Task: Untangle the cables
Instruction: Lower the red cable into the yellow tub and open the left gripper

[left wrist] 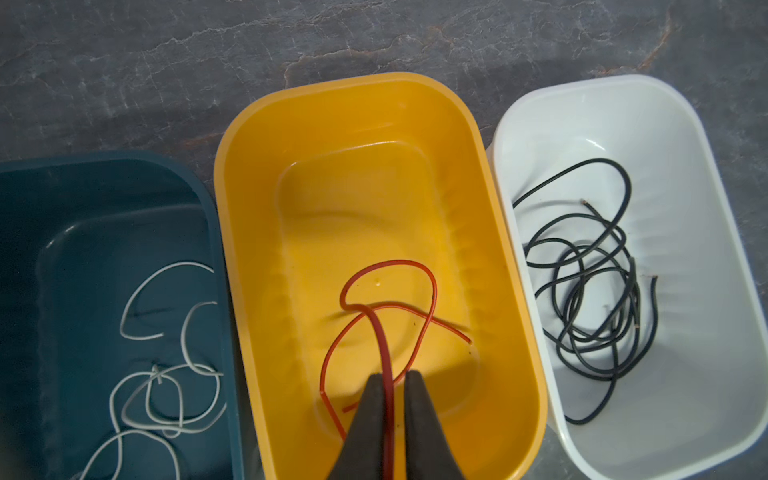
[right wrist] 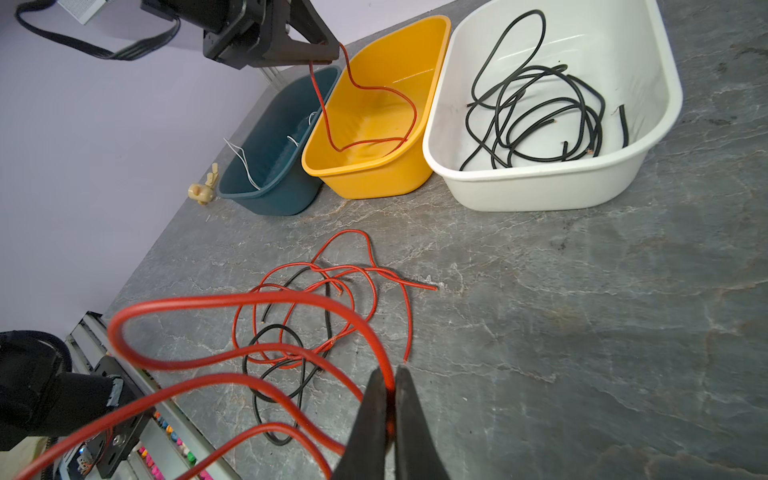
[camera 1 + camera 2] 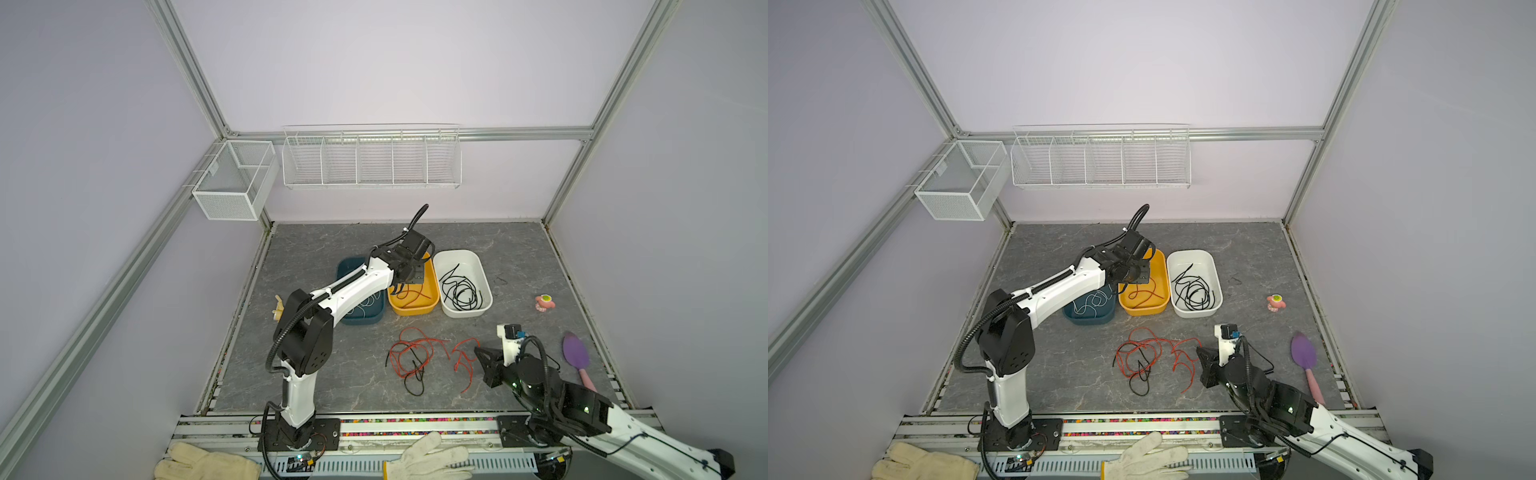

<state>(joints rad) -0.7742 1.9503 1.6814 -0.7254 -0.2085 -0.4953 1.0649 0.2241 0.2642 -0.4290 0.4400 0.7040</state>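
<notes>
gap beside red cable [image 1: 388, 415], left wrist only

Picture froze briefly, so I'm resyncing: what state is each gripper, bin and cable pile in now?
left gripper: above yellow bin, jaws slightly apart, red cable between them.
right gripper: shut on a second red cable.
blue bin: holds white cables.
yellow bin: holds the red cable's lower loops.
white bin: holds coiled black cables.
table pile: red and black cables tangled together.
</notes>
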